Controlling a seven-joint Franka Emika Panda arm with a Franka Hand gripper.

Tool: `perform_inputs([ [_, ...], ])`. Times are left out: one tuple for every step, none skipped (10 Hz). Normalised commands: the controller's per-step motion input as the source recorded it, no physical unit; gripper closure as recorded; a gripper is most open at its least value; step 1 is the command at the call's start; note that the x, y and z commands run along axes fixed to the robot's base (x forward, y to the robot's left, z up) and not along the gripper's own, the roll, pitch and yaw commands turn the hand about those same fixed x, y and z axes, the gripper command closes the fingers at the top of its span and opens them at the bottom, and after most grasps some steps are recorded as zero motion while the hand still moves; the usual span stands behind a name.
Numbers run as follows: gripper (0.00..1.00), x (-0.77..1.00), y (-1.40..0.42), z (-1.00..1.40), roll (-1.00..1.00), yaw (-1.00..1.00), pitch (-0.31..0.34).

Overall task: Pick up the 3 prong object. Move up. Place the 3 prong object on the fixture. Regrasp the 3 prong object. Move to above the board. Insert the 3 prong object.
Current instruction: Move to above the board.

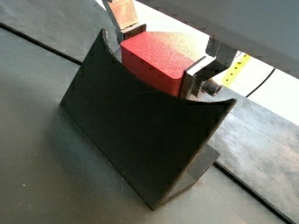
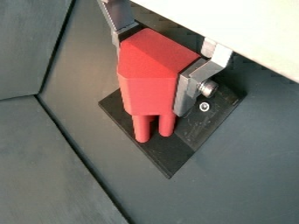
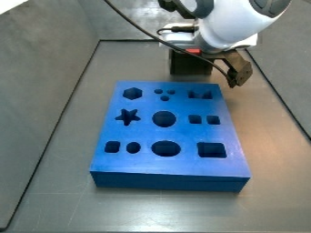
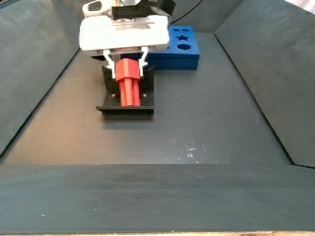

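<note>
The red-orange 3 prong object (image 2: 146,101) lies on the dark fixture (image 2: 190,131), its body in the notch and its prongs pointing out along the base plate. In a wrist view the piece (image 1: 156,59) sits in the curved top of the fixture's upright (image 1: 128,122). My gripper (image 2: 156,59) is over the fixture, with a silver finger pressed against each side of the piece's body. In a side view the piece (image 4: 128,90) shows under the gripper (image 4: 127,63) on the fixture (image 4: 109,103). The blue board (image 3: 170,177) lies in front of the fixture (image 3: 185,64).
The board also shows behind the gripper in a side view (image 4: 187,57). Grey sloped walls (image 4: 43,83) enclose the dark floor. A yellow strip (image 1: 233,70) shows past one finger.
</note>
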Motion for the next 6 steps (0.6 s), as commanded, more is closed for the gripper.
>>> perform_inputs([
  [1.0, 0.05, -0.05, 1.0, -0.06, -0.01, -0.365],
  [1.0, 0.05, -0.05, 1.0, -0.06, -0.02, -0.361],
  [1.0, 0.04, -0.04, 1.0, -0.06, -0.08, -0.311],
  [1.0, 0.03, -0.04, 1.0, -0.06, -0.13, -0.267],
  [1.0, 0.03, -0.04, 1.0, -0.07, -0.16, -0.236],
  [1.0, 0.02, -0.04, 1.0, -0.08, -0.2, -0.169],
])
